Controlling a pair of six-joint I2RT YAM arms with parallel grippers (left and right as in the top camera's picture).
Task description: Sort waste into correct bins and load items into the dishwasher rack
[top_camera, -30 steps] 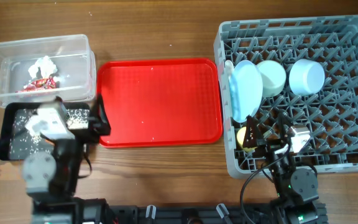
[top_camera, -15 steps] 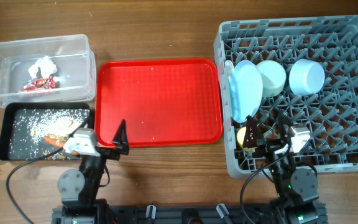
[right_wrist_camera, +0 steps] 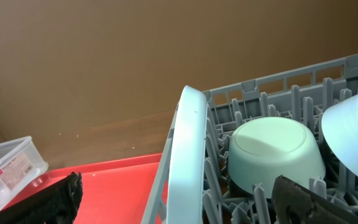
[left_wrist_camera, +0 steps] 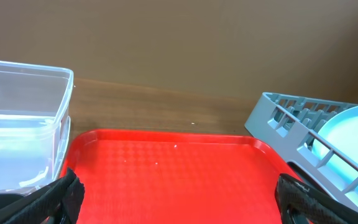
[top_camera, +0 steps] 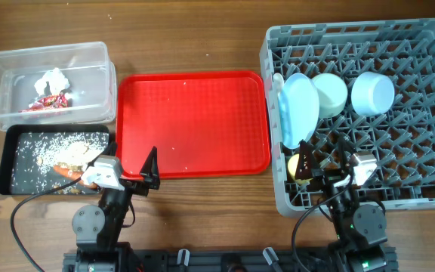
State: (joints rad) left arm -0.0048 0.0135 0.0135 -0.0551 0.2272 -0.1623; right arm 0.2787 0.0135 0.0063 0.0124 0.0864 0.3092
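The clear tub [top_camera: 89,53] holds the white tissue [top_camera: 53,78] and the red wrapper [top_camera: 47,101]. The black tray [top_camera: 7,162] holds pale scraps and the sausage piece [top_camera: 67,171]. The grey rack [top_camera: 399,151] holds the upright plate [top_camera: 297,109], two bowls [top_camera: 329,92] [top_camera: 372,92] and the yellow cup [top_camera: 296,165]. A white spoon end [top_camera: 278,78] shows beside the plate. My left gripper [top_camera: 131,174] [left_wrist_camera: 182,199] is open and empty, well above the red tray's front left corner. My right gripper [top_camera: 325,160] [right_wrist_camera: 182,202] is open and empty at the rack's front, facing the plate [right_wrist_camera: 188,149] and a bowl [right_wrist_camera: 275,152].
The flat red tray [top_camera: 193,125] lies between the bins and the rack, bare apart from a few crumbs; it fills the lower middle of the left wrist view [left_wrist_camera: 166,168]. Both arm bases stand at the table's front edge.
My left arm has drawn back from above the black tray to the front edge by the red tray's corner, uncovering the scraps. The right arm has not moved.
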